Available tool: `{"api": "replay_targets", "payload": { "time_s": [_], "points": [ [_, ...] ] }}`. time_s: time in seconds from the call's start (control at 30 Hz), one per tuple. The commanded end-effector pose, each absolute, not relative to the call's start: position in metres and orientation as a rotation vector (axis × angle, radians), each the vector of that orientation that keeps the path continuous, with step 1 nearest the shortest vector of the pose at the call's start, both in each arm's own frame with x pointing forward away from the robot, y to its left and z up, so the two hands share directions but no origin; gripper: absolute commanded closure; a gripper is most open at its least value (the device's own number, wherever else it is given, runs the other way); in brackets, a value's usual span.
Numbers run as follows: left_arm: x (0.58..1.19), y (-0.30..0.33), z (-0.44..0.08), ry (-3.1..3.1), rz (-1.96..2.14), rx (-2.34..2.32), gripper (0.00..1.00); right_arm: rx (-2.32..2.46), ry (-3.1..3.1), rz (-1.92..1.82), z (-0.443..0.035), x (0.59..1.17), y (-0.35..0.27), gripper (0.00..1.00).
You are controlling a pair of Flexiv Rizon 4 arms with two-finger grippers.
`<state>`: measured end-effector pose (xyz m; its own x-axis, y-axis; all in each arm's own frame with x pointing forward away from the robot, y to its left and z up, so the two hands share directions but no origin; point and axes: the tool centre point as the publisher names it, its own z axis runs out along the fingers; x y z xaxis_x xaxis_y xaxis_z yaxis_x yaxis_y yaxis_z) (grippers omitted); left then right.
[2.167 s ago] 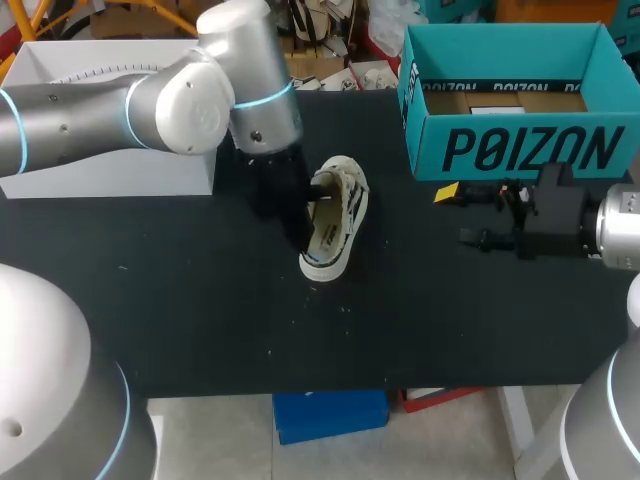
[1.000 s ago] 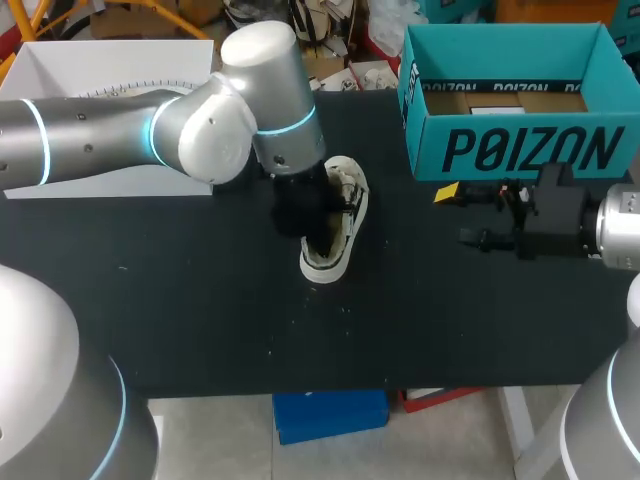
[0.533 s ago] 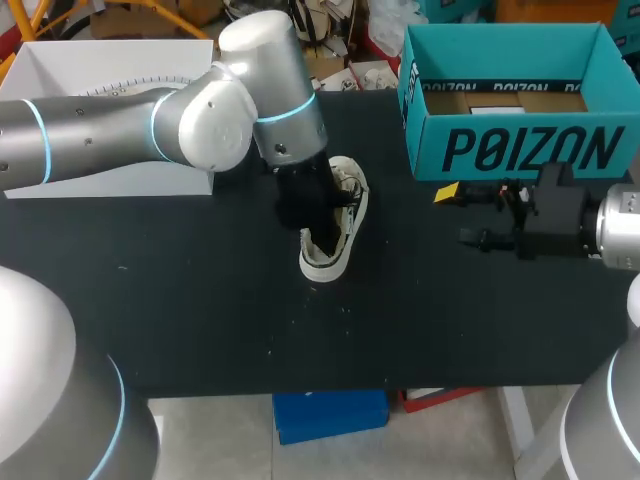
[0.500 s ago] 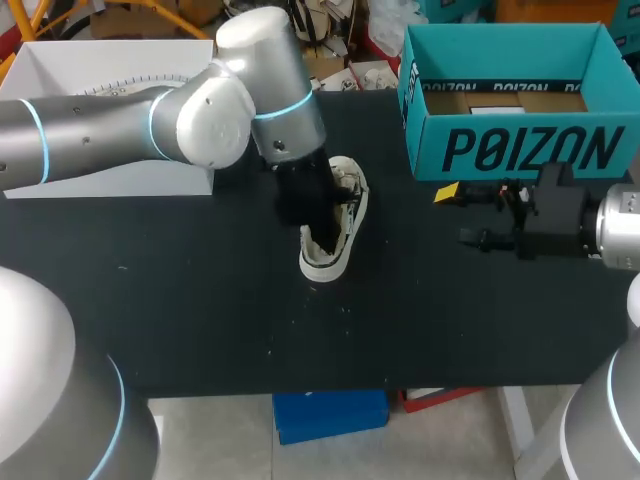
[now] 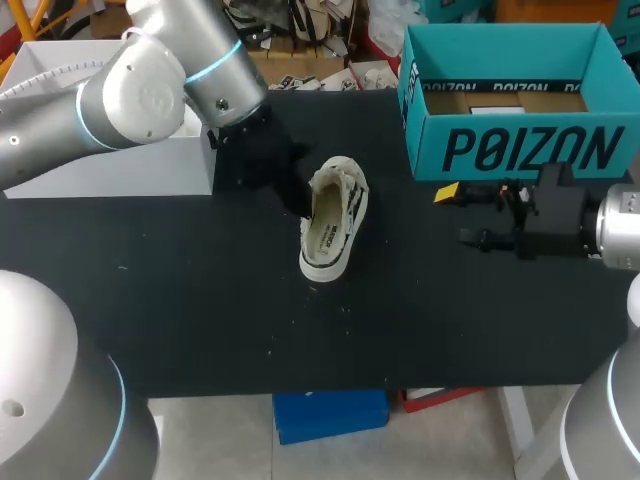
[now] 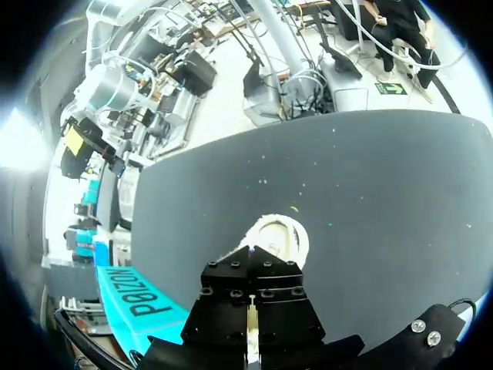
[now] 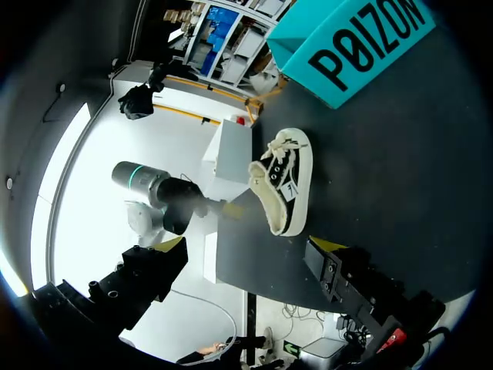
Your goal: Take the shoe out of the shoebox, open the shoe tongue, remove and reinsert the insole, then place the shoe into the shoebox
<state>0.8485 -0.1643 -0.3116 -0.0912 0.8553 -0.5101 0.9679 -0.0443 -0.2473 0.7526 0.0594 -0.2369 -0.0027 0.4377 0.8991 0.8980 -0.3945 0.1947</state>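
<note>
Sizing up the shoe (image 5: 333,222) on the desk (image 5: 200,300), left of the shoebox (image 5: 520,150)
It looked light, soft in the upper and stiffer at the sole, so I judged the heel rim the best hold. My left jaws (image 5: 297,198) sat together just beside it, and my right jaws (image 5: 458,213) stood apart, empty. The shoebox held only brown card (image 5: 450,100) and a white slip (image 5: 497,108).

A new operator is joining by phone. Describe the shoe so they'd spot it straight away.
Start from the black table; the teal shoebox stands at its far right corner and a white box at the far left. Between them, near the middle, lies the shoe: cream with black markings, the only loose item that isn't a box.
</note>
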Motion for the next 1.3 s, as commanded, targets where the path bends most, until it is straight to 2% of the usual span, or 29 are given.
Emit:
{"api": "replay_targets", "payload": {
  "time_s": [0.03,0.33,0.8,1.3],
  "points": [
    [0.852,-0.144,-0.305,2.043,-0.884,1.762,1.00,-1.841,-1.377,-1.377,-0.237,0.753,0.060,0.00],
    [0.894,-0.141,-0.302,2.118,-0.875,1.544,1.00,-1.841,-1.377,-1.377,-0.237,0.753,0.060,0.00],
    [0.969,-0.168,-0.314,2.174,-0.739,1.509,1.00,-1.841,-1.377,-1.377,-0.237,0.753,0.060,0.00],
    [0.970,-0.199,-0.349,2.184,-0.756,1.598,1.00,-1.841,-1.377,-1.377,-0.237,0.753,0.060,0.00]
  ]
}}
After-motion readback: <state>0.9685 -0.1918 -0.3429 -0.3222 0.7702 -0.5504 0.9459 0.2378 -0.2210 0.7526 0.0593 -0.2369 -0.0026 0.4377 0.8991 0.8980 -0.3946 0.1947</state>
